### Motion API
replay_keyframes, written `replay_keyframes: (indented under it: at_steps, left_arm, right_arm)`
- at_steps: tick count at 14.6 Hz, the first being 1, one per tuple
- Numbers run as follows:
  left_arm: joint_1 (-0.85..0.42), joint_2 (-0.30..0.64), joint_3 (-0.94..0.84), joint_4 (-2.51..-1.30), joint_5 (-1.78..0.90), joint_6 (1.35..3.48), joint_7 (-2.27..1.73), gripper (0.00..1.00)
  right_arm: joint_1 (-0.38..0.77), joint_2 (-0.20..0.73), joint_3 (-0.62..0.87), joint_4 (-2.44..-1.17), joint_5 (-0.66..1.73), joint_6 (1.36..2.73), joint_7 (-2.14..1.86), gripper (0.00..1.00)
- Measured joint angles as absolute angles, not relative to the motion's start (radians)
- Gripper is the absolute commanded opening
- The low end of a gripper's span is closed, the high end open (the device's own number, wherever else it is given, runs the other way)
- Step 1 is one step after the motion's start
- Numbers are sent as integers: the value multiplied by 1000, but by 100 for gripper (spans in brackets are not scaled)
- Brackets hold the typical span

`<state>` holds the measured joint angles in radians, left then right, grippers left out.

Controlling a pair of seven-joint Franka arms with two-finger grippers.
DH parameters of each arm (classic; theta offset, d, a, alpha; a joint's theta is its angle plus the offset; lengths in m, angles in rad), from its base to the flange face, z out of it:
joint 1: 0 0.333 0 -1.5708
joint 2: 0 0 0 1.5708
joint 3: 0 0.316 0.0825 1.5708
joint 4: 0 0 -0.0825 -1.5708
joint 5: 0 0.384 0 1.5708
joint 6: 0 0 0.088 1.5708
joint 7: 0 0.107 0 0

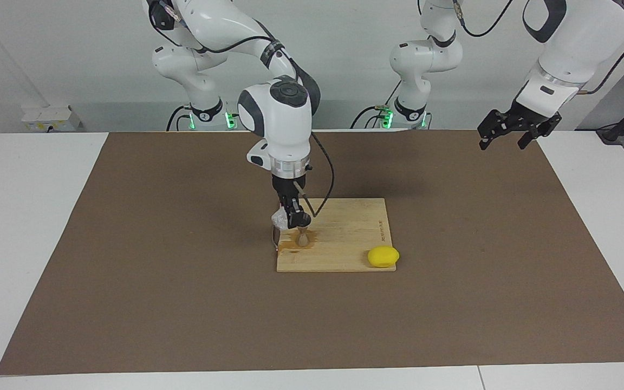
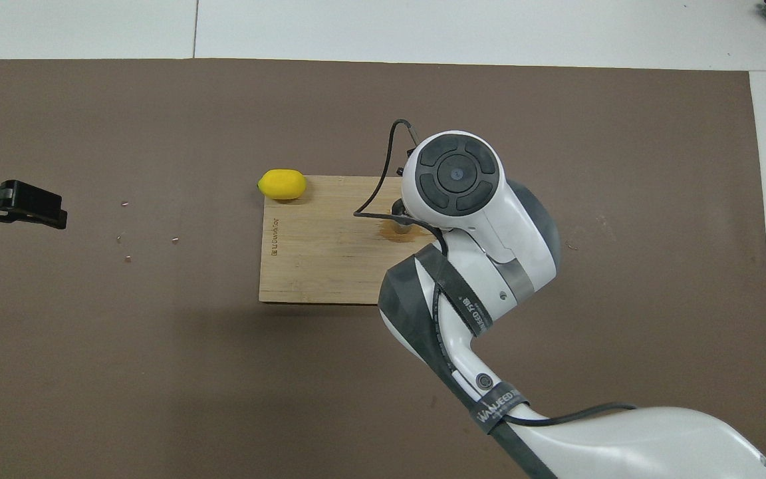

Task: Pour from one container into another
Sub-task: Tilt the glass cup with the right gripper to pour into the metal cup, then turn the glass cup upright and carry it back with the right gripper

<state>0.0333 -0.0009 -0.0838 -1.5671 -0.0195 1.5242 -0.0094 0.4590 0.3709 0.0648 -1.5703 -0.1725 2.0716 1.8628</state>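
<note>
My right gripper (image 1: pixel 292 221) hangs low over the wooden board (image 1: pixel 347 230) and is shut on the small clear glass tumbler (image 1: pixel 278 219), which is tilted. The small metal jigger (image 1: pixel 303 238) stands upright on the board just beside the tumbler, in a dark wet patch. In the overhead view the right arm hides the tumbler, and only the jigger's rim (image 2: pixel 399 223) shows at the arm's edge, on the board (image 2: pixel 316 259). My left gripper (image 1: pixel 511 132) is open and empty, raised over the mat at the left arm's end; it also shows in the overhead view (image 2: pixel 20 203).
A yellow lemon (image 1: pixel 383 256) lies at the board's corner farthest from the robots, toward the left arm's end; it also shows in the overhead view (image 2: pixel 281 184). A brown mat (image 1: pixel 128 271) covers the table. A few small crumbs (image 2: pixel 124 233) lie on the mat.
</note>
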Motion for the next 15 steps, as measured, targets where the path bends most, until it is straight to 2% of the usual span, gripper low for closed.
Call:
replay_keyframes:
  at_steps: [15]
  left_arm:
    - [33,-1,-84,-1567,-19,1524,-9,100]
  right_arm:
    - [401,375,63,-1560,2,2072,1864,6]
